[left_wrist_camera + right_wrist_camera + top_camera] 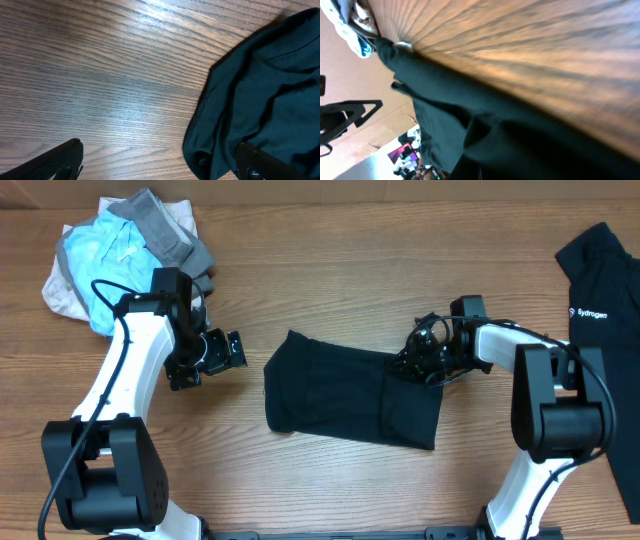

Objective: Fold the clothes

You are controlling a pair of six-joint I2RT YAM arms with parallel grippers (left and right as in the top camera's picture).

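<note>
The clothes (340,395), one plain black garment, lie partly folded at the middle of the table, with a doubled layer on the right half. My right gripper (416,360) is at the garment's upper right corner and shut on the fabric there. In the right wrist view the dark cloth (470,115) fills the lower frame and hides the fingers. My left gripper (222,352) hovers open just left of the garment. In the left wrist view the garment's edge (260,85) reaches under one finger (260,162), and bare wood lies between the jaws.
A bundle of light-blue, grey and beige cloth (120,250) sits at the back left, close behind the left arm. A black garment with white lettering (605,290) lies along the right edge. Bare wooden tabletop (330,280) runs behind the garment.
</note>
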